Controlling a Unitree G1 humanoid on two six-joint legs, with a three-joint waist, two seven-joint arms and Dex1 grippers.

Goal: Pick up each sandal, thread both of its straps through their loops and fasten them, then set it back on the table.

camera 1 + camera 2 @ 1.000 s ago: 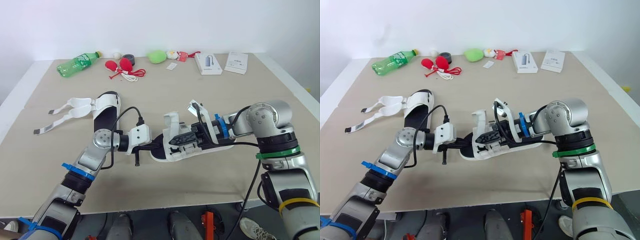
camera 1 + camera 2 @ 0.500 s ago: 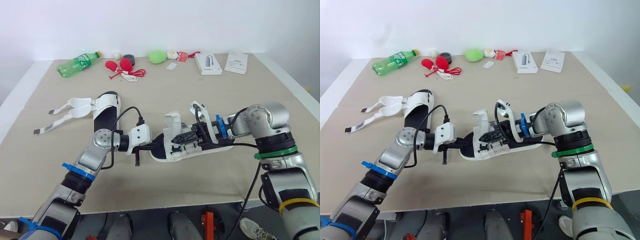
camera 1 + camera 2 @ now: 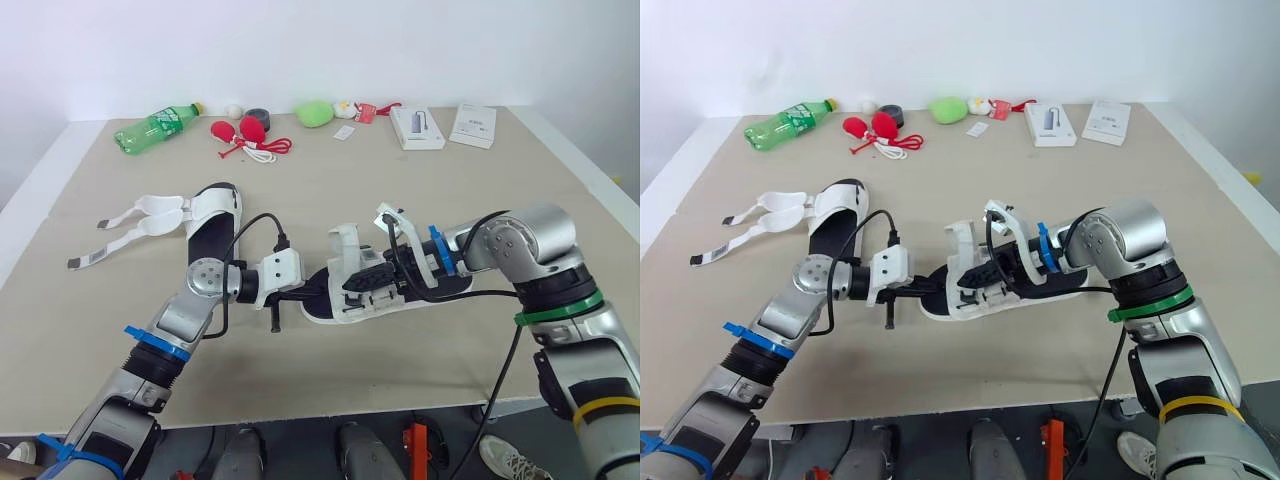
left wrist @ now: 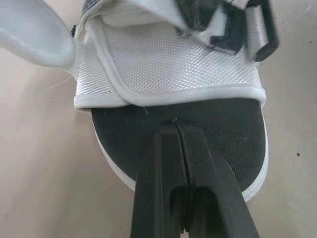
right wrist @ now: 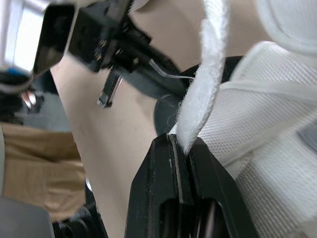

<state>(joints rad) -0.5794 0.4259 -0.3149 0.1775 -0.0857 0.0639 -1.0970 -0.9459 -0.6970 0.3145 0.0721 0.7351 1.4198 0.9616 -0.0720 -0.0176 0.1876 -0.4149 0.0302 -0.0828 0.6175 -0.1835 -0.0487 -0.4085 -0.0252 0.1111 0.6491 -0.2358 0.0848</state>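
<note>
Pinching strap (image 5: 208, 74), right fingers (image 5: 153, 198) shifted slightly rightward, left fingers (image 4: 158, 173) pressed together at sandal (image 4: 168, 59) toe.

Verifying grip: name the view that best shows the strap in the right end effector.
Right wrist view: the strap runs straight into the shut right end effector. Eye views show it small and partly hidden; left wrist view leaves it unclear.

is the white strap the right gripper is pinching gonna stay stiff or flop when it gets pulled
Probably floppy: the strap curves and looks like soft, fuzzy-edged webbing where the right gripper pinches it. Likely light, so it should follow the pull. The sandal looks stiffer, given its thick sole.
</note>
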